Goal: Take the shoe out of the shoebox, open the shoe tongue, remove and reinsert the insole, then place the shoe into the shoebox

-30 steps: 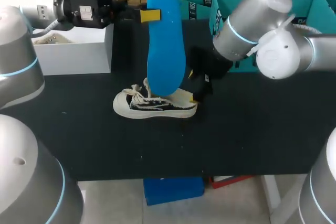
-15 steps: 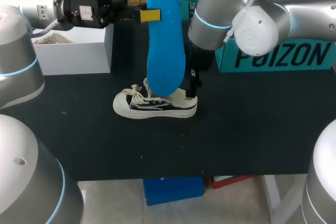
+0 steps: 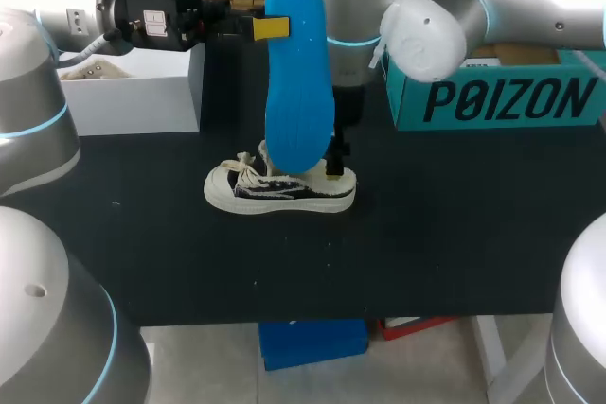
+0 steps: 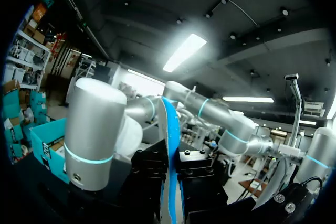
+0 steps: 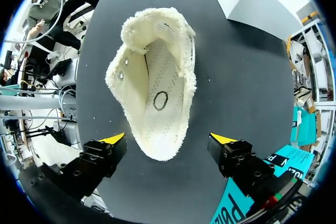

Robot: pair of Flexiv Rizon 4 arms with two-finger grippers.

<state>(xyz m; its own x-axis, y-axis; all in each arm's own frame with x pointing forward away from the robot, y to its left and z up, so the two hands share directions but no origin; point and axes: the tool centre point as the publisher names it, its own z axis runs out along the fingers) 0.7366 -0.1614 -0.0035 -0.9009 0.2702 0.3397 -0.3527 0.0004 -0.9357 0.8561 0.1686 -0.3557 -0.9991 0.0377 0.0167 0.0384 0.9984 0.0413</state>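
Step in hand looks like the insole reinsert. Shoe (image 3: 279,189) sits upright on its sole mid-counter (image 3: 454,224), toe toward the left edge. Shoebox (image 3: 492,101) is at the far left corner. Left claw (image 3: 275,28) is clamped on the blue insole (image 3: 296,82) near its upper end, so it hangs near vertical with the lower end over the shoe opening. The right wrist view shows no blue inside, so it's not seated yet. Right claw (image 5: 169,140) is above the heel with fingers apart, one on each side and touching neither. My take: close the right claw on the heel collar first so the shoe can't skate. Then tilt the insole toward the toe and feed it low along the footbed, not straight down. Risks: the insole buckling at the tongue, or the shoe tipping if it's pushed while unpinned.
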